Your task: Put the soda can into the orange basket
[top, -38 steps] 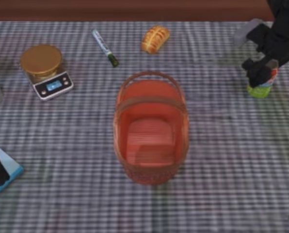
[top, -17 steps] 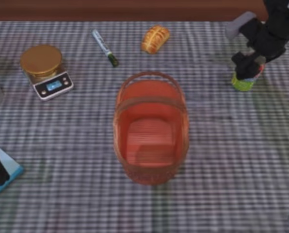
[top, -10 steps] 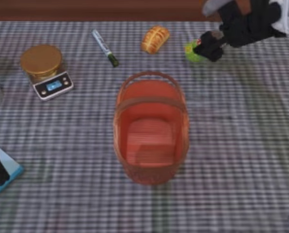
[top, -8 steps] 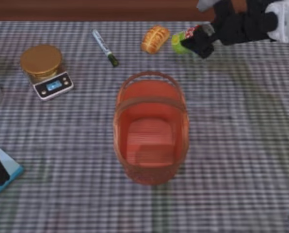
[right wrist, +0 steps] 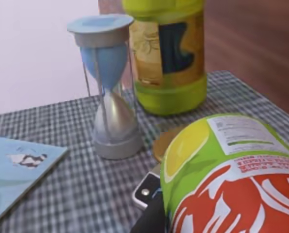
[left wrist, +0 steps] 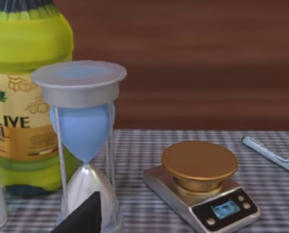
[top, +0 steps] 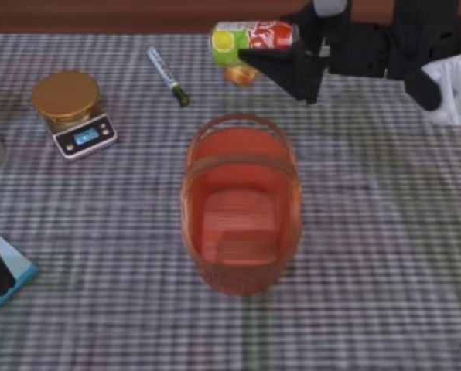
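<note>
From above, our right gripper (top: 281, 56) is clamped on the soda can (top: 250, 37), carried sideways above the tabletop's (top: 385, 232) far edge, beyond the orange basket (top: 240, 202), presumably high enough to clear its hoop handle.

Our left wrist view shows a kitchen scale (left wrist: 202, 187), an hourglass (left wrist: 84, 141) and an olive oil bottle (left wrist: 25, 92); we cannot tell that gripper's state.

Our right wrist view has the can filling the foreground, against our gripper.

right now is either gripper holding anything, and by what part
The right gripper holds the soda can by its red upper end, tipped sideways; the left arm is parked, holding nothing visible.
</note>
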